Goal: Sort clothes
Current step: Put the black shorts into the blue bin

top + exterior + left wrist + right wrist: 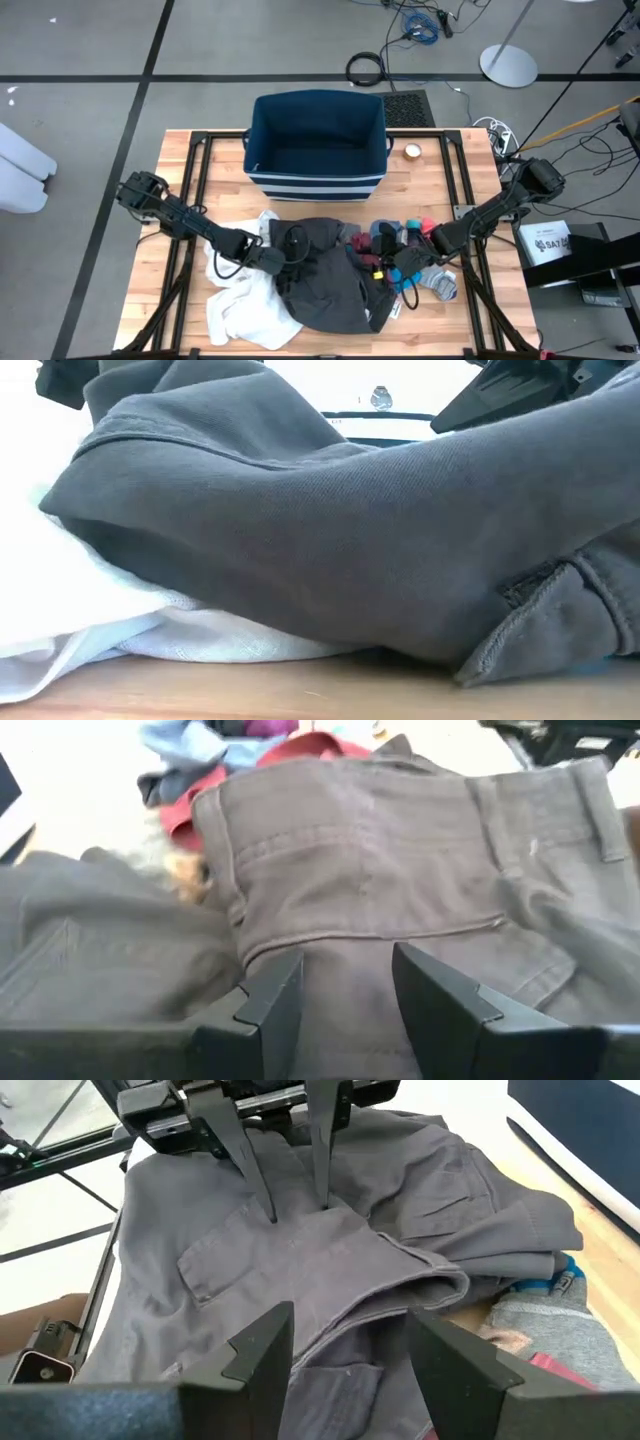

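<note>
A wooden table point(455, 320) carried a navy bin point(318, 140) with white stripes at its far edge and a heap of clothes along the near edge. Largest in the heap was a dark grey garment point(325, 275), crumpled at the middle, its stitched seams, pocket and belt loops visible in the wrist views; in the low view it filled nearly the whole scene, draped over white cloth. That white garment point(240, 305) lay bunched on the left, partly under the grey one. To the right sat a smaller jumble: grey socks point(440, 283), a bit of bright blue point(410, 293) and a red piece point(428, 225).

The left gripper point(283, 260) stood over the grey garment's left part, its fingers point(262, 1175) apart, tips at or just above the fabric, clamping nothing. The right gripper point(388, 265) hovered at the garment's right edge, its fingers point(440, 1370) likewise apart and empty.

A small round object point(412, 151) lay beside the bin.
</note>
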